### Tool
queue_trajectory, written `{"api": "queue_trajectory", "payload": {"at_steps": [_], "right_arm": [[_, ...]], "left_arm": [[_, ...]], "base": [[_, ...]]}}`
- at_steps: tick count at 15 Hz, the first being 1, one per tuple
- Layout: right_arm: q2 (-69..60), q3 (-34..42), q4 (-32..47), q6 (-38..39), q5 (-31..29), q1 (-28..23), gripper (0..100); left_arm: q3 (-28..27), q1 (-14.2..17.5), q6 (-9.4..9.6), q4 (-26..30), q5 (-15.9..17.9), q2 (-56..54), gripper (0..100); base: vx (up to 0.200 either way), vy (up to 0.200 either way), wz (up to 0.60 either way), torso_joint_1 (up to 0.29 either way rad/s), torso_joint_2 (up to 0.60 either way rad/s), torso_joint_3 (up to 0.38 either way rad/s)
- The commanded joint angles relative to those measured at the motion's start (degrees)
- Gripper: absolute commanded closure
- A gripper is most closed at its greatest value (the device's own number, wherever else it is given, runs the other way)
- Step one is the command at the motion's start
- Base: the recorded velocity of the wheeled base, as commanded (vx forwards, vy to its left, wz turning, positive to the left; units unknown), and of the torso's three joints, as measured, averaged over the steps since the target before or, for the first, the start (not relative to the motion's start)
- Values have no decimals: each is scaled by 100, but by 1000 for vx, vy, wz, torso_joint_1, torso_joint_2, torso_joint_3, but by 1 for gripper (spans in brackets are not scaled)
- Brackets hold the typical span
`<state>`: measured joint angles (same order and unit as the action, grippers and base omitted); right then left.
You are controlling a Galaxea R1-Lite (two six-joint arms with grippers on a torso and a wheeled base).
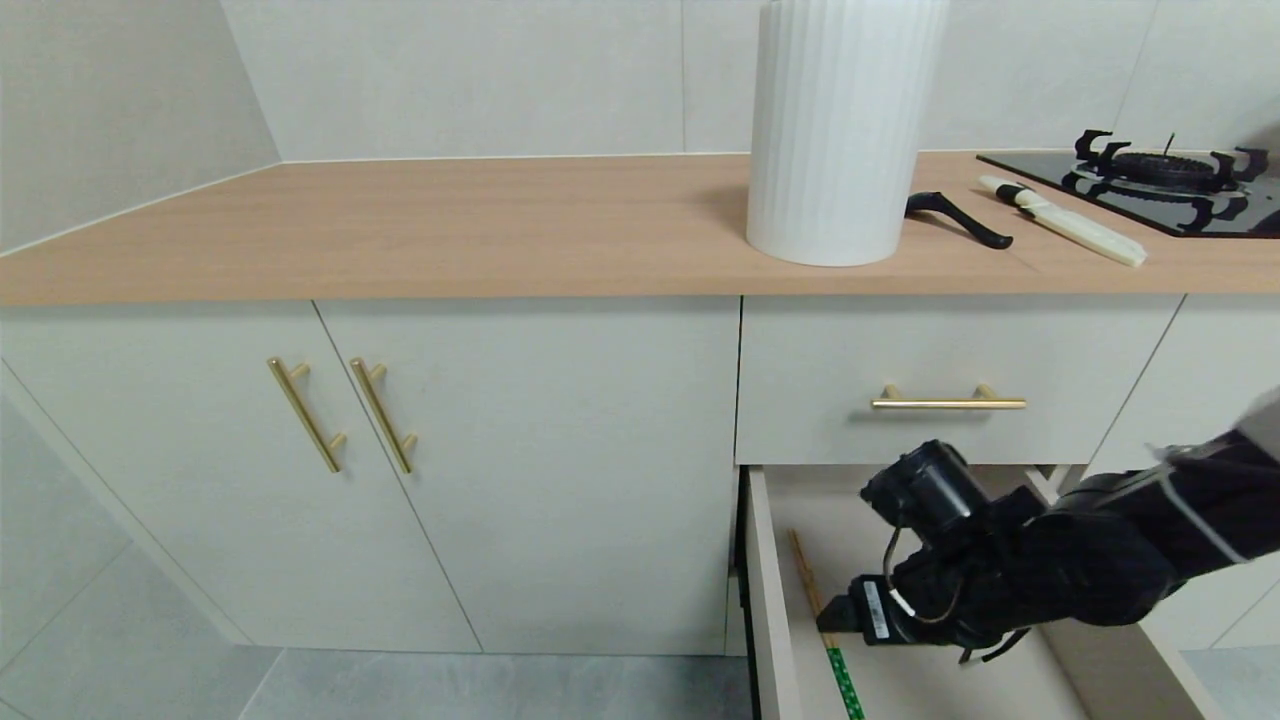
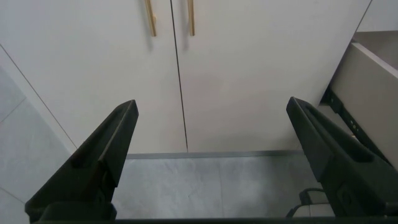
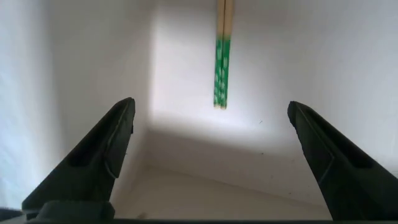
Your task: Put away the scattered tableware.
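A pair of wooden chopsticks [image 1: 803, 575] with green-patterned ends lies along the floor of the open lower drawer [image 1: 770, 600], close to its left wall. My right gripper [image 1: 840, 615] hangs inside the drawer just over the chopsticks' green part, open and holding nothing. The right wrist view shows the chopsticks [image 3: 221, 62] flat on the white drawer floor beyond the spread right gripper [image 3: 210, 106]. On the counter lie a knife [image 1: 1065, 220] with a cream blade and a black-handled utensil [image 1: 960, 220]. My left gripper [image 2: 211, 106] is open and empty, low before the cupboard doors [image 2: 180, 68].
A tall white ribbed container [image 1: 835, 130] stands on the wooden counter, hiding part of the black utensil. A gas hob [image 1: 1150, 180] is at the far right. The upper drawer [image 1: 948, 403] is closed above the open one. Two closed cupboard doors [image 1: 340, 410] are to the left.
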<state>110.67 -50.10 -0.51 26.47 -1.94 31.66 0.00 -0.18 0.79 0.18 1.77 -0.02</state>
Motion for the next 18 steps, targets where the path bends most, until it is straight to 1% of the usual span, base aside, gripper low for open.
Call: {"api": "queue_trajectory", "payload": {"at_steps": [1,3,5,7,9,14,18], "right_arm": [[-1750,115,34,-45,-17,-432,0],[-2480,141,34,-238,-26,-652,0],[-3007,220,34,-704,-26,-907,0],[-3315,229,34,-801,-26,-995,0],[-3464,229,34,-810,-26,-1013,0],[-3666,405,7,-1258,-26,-1013,0],[-3666,431,-2,-1267,-26,-1021,0]], "left_arm": [[0,1,0,-1,8,2,0],[0,1,0,-1,-1,2,0],[0,1,0,-1,-1,2,0],[0,1,0,-1,8,2,0],[0,1,0,-1,-1,2,0],[0,1,0,-1,-1,2,0],[0,1,0,-1,-1,2,0]], "base": [[0,0,0,0,0,0],[0,0,0,0,0,0],[0,0,0,0,0,0],[0,0,0,0,0,0],[0,0,0,0,0,0],[0,0,0,0,0,0],[0,0,0,107,-239,-215]]}}
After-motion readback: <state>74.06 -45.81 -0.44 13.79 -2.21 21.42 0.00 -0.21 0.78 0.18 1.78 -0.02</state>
